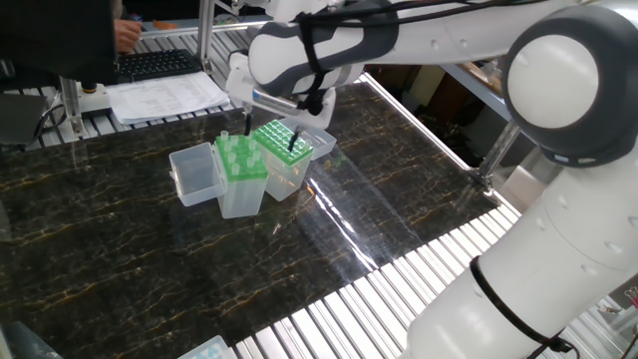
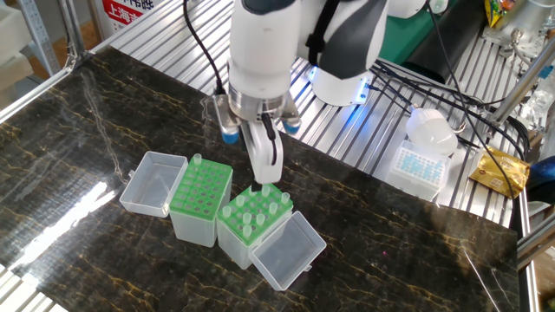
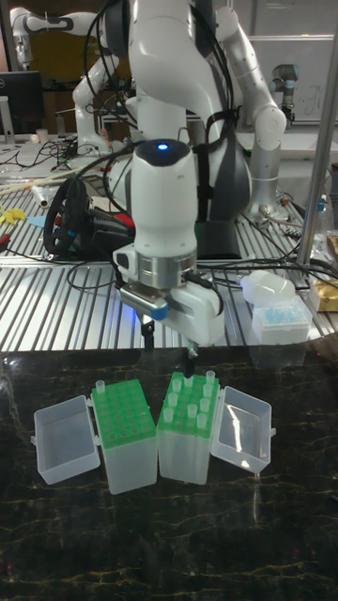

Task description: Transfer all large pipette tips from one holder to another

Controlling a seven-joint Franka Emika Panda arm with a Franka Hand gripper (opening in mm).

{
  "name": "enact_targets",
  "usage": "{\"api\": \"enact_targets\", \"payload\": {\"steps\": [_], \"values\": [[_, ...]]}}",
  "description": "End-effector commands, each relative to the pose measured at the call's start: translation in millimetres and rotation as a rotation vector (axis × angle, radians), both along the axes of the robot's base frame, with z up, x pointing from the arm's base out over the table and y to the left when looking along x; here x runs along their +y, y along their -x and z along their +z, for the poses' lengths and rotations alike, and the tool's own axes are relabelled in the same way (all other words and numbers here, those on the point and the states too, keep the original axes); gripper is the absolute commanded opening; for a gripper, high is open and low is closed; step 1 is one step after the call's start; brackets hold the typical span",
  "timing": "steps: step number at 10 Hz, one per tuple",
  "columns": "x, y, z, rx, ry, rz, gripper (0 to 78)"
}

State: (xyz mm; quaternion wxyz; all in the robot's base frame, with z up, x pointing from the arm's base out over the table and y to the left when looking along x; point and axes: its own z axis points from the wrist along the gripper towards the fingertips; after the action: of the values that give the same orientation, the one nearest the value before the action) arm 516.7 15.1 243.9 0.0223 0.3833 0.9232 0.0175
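Pincer point(image 2: 263, 173) above far edge of right-hand rack point(image 2: 252, 214), fingers pointing down, spread apart in tall fixed view: one fingertip point(image 3: 147, 344) off the rack's 10 o'clock corner, the other point(image 3: 191, 359) just over the back row. Nothing between them. Contact with any tip: cannot tell.

Large pipette tips point(image 2: 260, 208) mostly in right-hand rack, collars sticking up above green plate, scattered over several rows, about ten. One single tip point(image 2: 196, 160) standing at far 11 o'clock corner of left-hand rack point(image 2: 200, 191); other holes there look vacant.

Racks side by side, touching or nearly so, on dark marbled table point(image 2: 104, 121). Both clear boxes with hinged lids flipped open: left lid point(image 2: 153, 183) lying at 9 o'clock of left rack, right lid point(image 2: 287, 250) at 4 o'clock of right rack.

White arm point(image 2: 262, 52) coming down from 12 o'clock in the other fixed view. Separate open tip box with blue insert point(image 2: 420, 165) well apart on slatted aluminium surface at 3 o'clock. Keyboard point(image 1: 158, 64) and papers point(image 1: 169, 96) beyond table in one fixed view.
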Motion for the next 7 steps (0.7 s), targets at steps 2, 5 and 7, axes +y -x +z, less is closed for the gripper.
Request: {"api": "enact_targets", "payload": {"steps": [2, 5, 7], "values": [[3.1, -7.1, -14.3, -0.03, 0.0, -0.006, 77.4], [3.2, -7.4, -14.0, -0.03, 0.0, -0.008, 77.4], [3.3, -7.6, -13.9, -0.026, -0.002, -0.011, 77.4]]}}
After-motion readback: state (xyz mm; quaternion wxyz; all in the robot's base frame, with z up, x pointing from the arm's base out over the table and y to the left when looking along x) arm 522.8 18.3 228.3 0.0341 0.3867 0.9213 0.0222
